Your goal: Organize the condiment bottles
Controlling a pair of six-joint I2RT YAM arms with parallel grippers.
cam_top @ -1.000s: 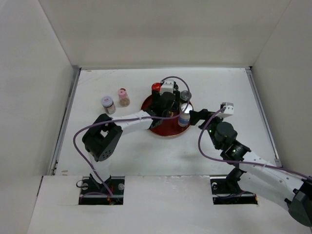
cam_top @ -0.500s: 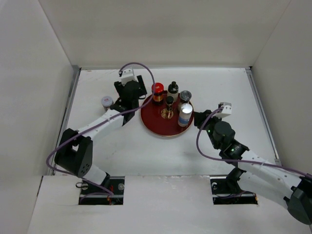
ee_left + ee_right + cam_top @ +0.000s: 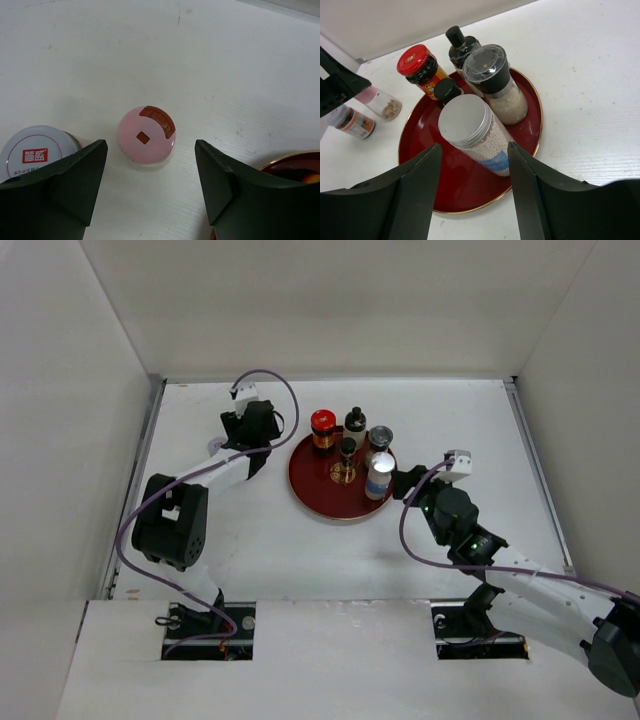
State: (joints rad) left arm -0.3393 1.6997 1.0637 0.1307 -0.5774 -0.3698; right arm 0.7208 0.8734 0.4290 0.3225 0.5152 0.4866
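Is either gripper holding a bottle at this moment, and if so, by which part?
Nothing is held. The left gripper hangs open above the pink-capped bottle; the right gripper stands open facing the silver-capped jar.

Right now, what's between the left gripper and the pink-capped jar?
Nothing; the left wrist view shows only bare table between the pink-capped jar and the open left gripper.

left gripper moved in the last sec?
Yes. The left gripper has swung left off the dark-red tray, which stayed put, and now hangs open over the pink-capped bottle beside it.
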